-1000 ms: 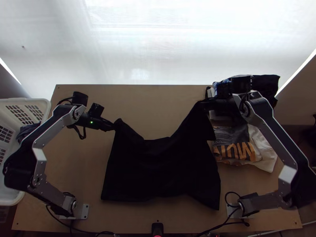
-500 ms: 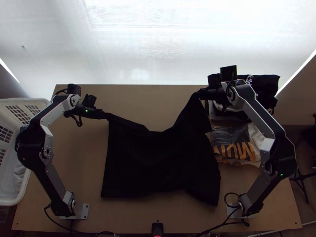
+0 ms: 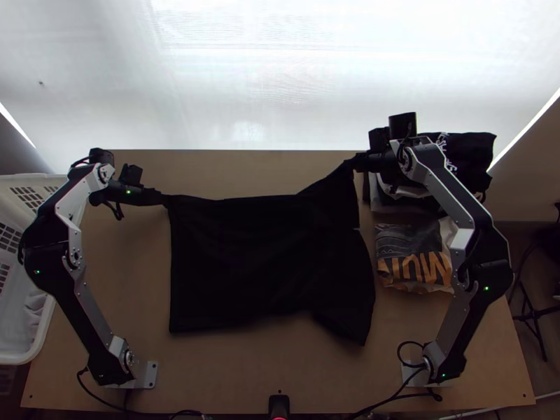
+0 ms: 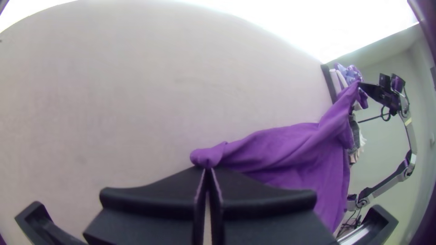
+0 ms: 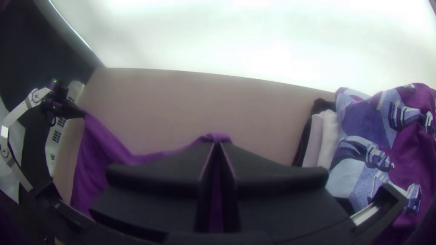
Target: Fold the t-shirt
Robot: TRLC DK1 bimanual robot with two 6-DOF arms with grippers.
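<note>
The black t-shirt [image 3: 266,259] is stretched between the two grippers, its lower part toward the table's near edge; in the left wrist view the t-shirt [image 4: 290,154] looks purple. At its far left corner is my left gripper [image 3: 166,199]; the left wrist view has the left gripper [image 4: 207,170] shut on a bunched bit of cloth. My right gripper [image 3: 354,163] holds the far right corner, higher up the picture. In the right wrist view, cloth pokes out between the tips of the right gripper [image 5: 217,142], shut on it.
A stack of folded clothes [image 3: 455,161] lies at the table's far right, beyond a grey garment with orange lettering [image 3: 413,259]. At the left edge stands a white basket [image 3: 42,329]. Bare table [image 3: 259,374] runs along the near side.
My left gripper has moved left and slightly up the picture, pulling the cloth's far edge straighter. The right gripper went a little up the picture. The shirt's lower edge has shifted up and left.
</note>
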